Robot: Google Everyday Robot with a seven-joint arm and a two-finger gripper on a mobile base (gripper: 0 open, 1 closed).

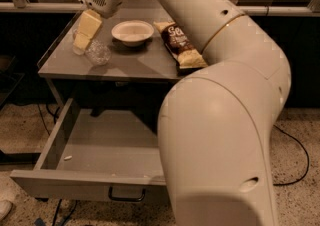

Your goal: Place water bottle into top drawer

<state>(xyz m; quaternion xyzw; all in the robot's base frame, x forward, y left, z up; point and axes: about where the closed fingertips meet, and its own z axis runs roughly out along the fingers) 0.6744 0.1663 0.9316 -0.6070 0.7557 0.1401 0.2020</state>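
- The gripper (86, 32) hangs just left of the white bowl (132, 32), low over the table (140, 61); gripping or not, cannot tell.
- The water bottle (98, 53) lies on the table, left of and nearer than the bowl, partly under the gripper.
- A snack bag (182, 45) sits right of the bowl.
- The top drawer (75, 184) stands pulled out, below the bowl.

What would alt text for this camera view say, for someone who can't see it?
A big cream robot arm has its gripper at a clear water bottle lying on a grey table, beside a white bowl and a snack bag. Below, the top drawer stands pulled open.
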